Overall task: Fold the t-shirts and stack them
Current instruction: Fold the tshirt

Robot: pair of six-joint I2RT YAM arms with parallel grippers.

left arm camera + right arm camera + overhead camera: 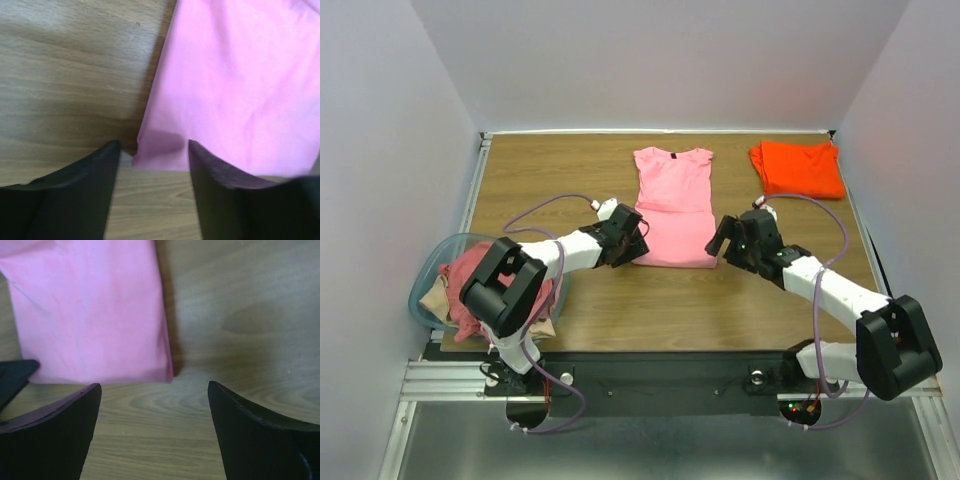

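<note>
L arm (570, 252) / R arm (832, 290): white links, blk joints | cables (546, 203) purple | fingers (75, 200) blk

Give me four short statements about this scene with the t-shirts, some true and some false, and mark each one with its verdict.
1. The pink t-shirt lies flat on the table. True.
2. The orange t-shirt is inside the tub. False: it lies on the table at the far right, and the tub stands at the left edge.
3. The left gripper and the right gripper are both open. True.
4. The right gripper clamps a corner of the pink t-shirt. False: the near right corner lies on the wood ahead of its open fingers, unheld.
</note>
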